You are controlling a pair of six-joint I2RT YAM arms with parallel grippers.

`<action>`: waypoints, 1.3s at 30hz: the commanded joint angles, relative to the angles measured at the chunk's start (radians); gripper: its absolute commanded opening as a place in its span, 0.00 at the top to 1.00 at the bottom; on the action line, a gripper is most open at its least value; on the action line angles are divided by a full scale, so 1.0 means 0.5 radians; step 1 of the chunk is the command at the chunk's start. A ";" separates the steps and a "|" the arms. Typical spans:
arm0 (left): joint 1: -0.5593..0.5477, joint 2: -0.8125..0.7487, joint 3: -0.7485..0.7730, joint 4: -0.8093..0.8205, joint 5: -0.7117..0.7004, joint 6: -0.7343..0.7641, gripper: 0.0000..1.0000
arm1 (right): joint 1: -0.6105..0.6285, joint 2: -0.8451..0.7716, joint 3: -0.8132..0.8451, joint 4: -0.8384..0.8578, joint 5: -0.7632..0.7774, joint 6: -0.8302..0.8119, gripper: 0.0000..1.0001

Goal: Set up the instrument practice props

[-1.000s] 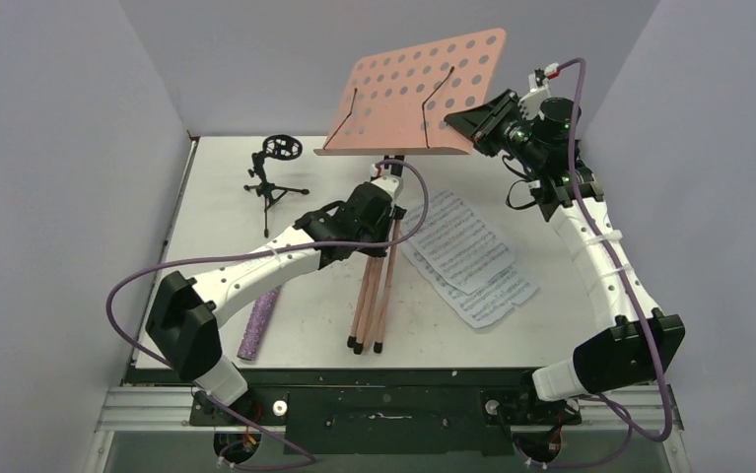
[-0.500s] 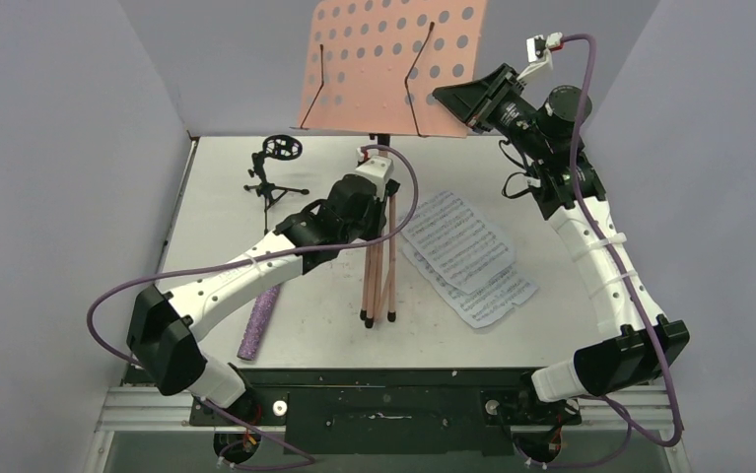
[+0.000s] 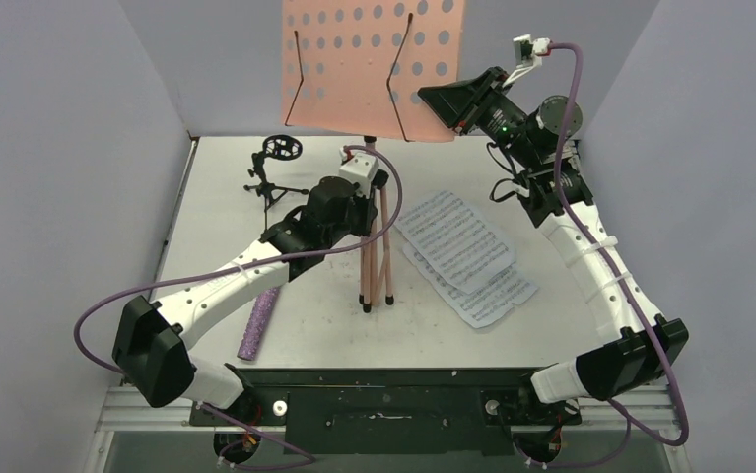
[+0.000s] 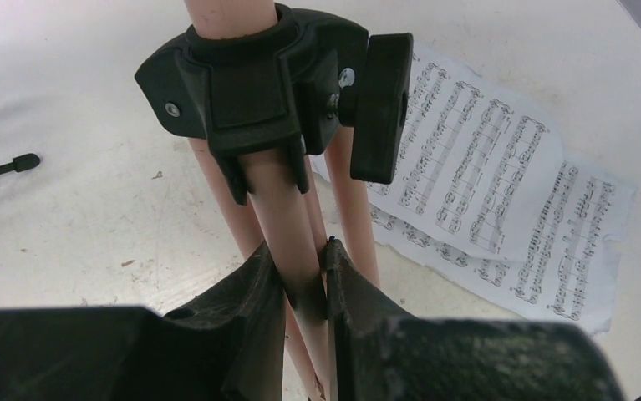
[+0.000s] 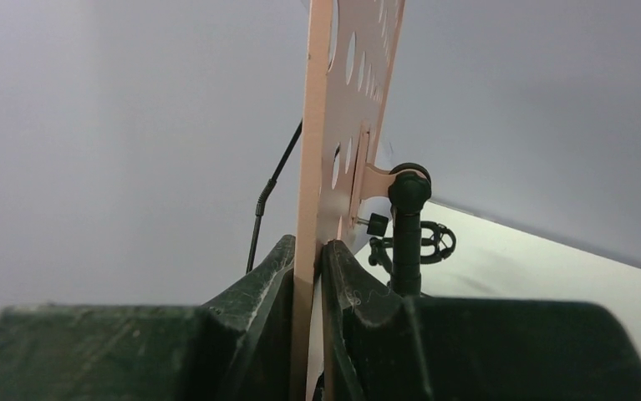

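Overhead view chops off the top of the pink music stand [image 3: 374,69], so I can't see where its perforated desk ends, and I can't tell if the feet actually rest on the table [image 3: 551,325] or just sit right above it. The stand is upright near the middle of the table, legs bunched together rather than spread; I count three, but they overlap a lot. The left gripper [image 4: 304,259] is pinched narrow on one leg just under the black collar [image 4: 258,79]. The right gripper [image 5: 308,259] is clamped thin on the desk's right edge down by the lower corner, plate squeezed between both fingers. There are two wire page holders [image 3: 300,69] on the desk front. The sheet-music pages [image 3: 457,251] lie flat just right of the legs, overlapping. At least two, maybe a third, hard to separate. There's one microphone [image 3: 258,323] near the front left, purple glitter body showing, but its upper end is hidden under the left arm. One small black mic stand [image 3: 275,177] stands at the back left with its ring on top, well apart from the mic.
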 commanded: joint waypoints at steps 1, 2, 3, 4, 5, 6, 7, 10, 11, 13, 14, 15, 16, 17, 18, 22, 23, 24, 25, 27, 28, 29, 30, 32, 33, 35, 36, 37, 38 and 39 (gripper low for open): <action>-0.011 -0.169 -0.137 0.454 0.169 0.238 1.00 | 0.103 -0.267 0.051 0.935 0.036 -0.215 0.95; -0.009 -0.181 -0.167 0.505 0.146 0.255 1.00 | 0.121 -0.274 0.048 0.915 0.030 -0.267 0.95; -0.009 -0.194 -0.187 0.540 0.118 0.283 1.00 | 0.146 -0.277 0.047 0.891 0.034 -0.316 0.95; -0.008 -0.204 -0.205 0.568 0.099 0.307 1.00 | 0.159 -0.282 0.044 0.874 0.033 -0.355 0.95; -0.008 -0.211 -0.219 0.592 0.078 0.338 1.00 | 0.170 -0.284 0.040 0.862 0.026 -0.389 0.95; -0.008 -0.217 -0.230 0.612 0.058 0.362 1.00 | 0.186 -0.286 0.039 0.840 0.014 -0.428 0.95; -0.008 -0.221 -0.237 0.619 0.039 0.389 1.00 | 0.198 -0.289 0.043 0.814 -0.002 -0.464 0.95; -0.008 -0.235 -0.259 0.648 -0.024 0.455 1.00 | 0.229 -0.309 0.029 0.766 -0.019 -0.565 0.95; -0.010 -0.240 -0.266 0.667 -0.067 0.479 1.00 | 0.237 -0.324 0.008 0.764 -0.014 -0.593 0.95; -0.012 -0.249 -0.299 0.709 -0.125 0.544 1.00 | 0.253 -0.351 -0.038 0.773 0.008 -0.649 0.95; -0.012 -0.256 -0.323 0.739 -0.141 0.582 1.00 | 0.267 -0.365 -0.062 0.780 0.014 -0.680 0.95; -0.016 -0.261 -0.350 0.779 -0.153 0.623 1.00 | 0.285 -0.378 -0.081 0.784 0.018 -0.712 0.95; -0.016 -0.264 -0.377 0.823 -0.169 0.665 1.00 | 0.300 -0.389 -0.095 0.779 0.011 -0.753 0.95; -0.019 -0.267 -0.401 0.863 -0.191 0.718 1.00 | 0.324 -0.399 -0.112 0.780 0.001 -0.791 0.95; -0.023 -0.271 -0.421 0.903 -0.214 0.755 1.00 | 0.341 -0.409 -0.132 0.779 -0.009 -0.827 0.95; -0.023 -0.283 -0.482 1.037 -0.255 0.858 1.00 | 0.423 -0.454 -0.227 0.744 -0.061 -0.990 0.95; -0.025 -0.288 -0.499 1.064 -0.255 0.882 1.00 | 0.444 -0.468 -0.250 0.731 -0.068 -1.034 0.95; -0.026 -0.289 -0.515 1.090 -0.253 0.897 1.00 | 0.464 -0.486 -0.277 0.711 -0.072 -1.079 0.95; -0.028 -0.297 -0.531 1.100 -0.248 0.908 1.00 | 0.482 -0.503 -0.300 0.679 -0.073 -1.133 0.95; -0.031 -0.308 -0.564 1.124 -0.234 0.928 1.00 | 0.514 -0.548 -0.345 0.596 -0.062 -1.237 0.95; -0.032 -0.317 -0.578 1.124 -0.229 0.935 1.00 | 0.523 -0.563 -0.360 0.550 -0.058 -1.298 0.95; -0.032 -0.327 -0.597 1.127 -0.225 0.939 1.00 | 0.531 -0.581 -0.381 0.505 -0.050 -1.332 0.95; -0.035 -0.340 -0.616 1.130 -0.221 0.947 1.00 | 0.536 -0.599 -0.397 0.465 -0.050 -1.367 0.95; -0.036 -0.363 -0.665 1.133 -0.216 0.954 1.00 | 0.545 -0.628 -0.426 0.379 -0.051 -1.418 0.95; -0.038 -0.370 -0.681 1.131 -0.211 0.959 1.00 | 0.547 -0.647 -0.434 0.356 -0.052 -1.439 0.95; -0.043 -0.394 -0.710 1.128 -0.194 0.970 1.00 | 0.550 -0.677 -0.459 0.297 -0.047 -1.464 0.95; -0.043 -0.407 -0.721 1.126 -0.184 0.973 1.00 | 0.551 -0.693 -0.470 0.261 -0.032 -1.478 0.94; -0.042 -0.421 -0.732 1.122 -0.175 0.975 1.00 | 0.554 -0.705 -0.478 0.229 -0.025 -1.487 0.94; -0.044 -0.431 -0.744 1.121 -0.168 0.976 1.00 | 0.553 -0.711 -0.476 0.191 -0.021 -1.499 0.93; -0.044 -0.438 -0.754 1.118 -0.160 0.978 1.00 | 0.558 -0.715 -0.463 0.150 -0.021 -1.510 0.89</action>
